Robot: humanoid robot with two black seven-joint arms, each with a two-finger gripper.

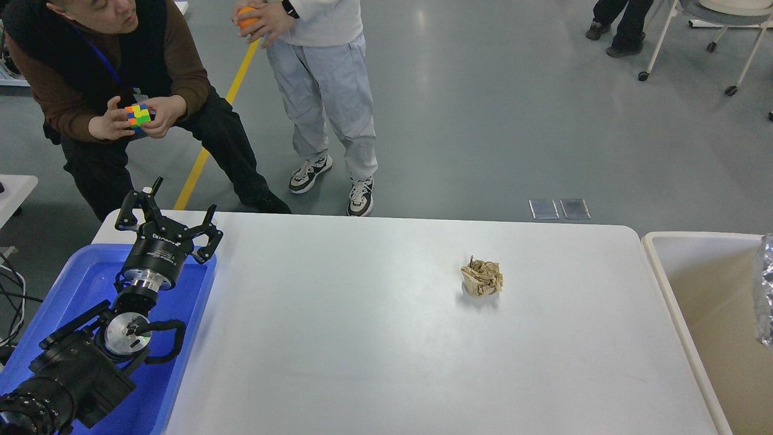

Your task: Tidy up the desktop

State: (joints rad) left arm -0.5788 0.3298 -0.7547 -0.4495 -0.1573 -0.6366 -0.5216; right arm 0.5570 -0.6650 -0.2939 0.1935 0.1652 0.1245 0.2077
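Observation:
The white desktop point(362, 338) fills the middle of the head view. A crumpled brown paper ball point(482, 277) lies on it right of centre. My left gripper point(172, 214) is open and empty, hanging over the far end of the blue tray point(78, 284) at the table's left edge, far from the paper ball. A crinkled silver foil piece point(766, 290) shows at the right edge over the beige-white bin point(700, 284). My right gripper is out of view.
A crouching man holds a colour cube point(137, 115) beyond the table's far left corner. A standing person next to him holds an orange point(244, 15). A wheeled chair point(712, 36) stands far right on the grey floor.

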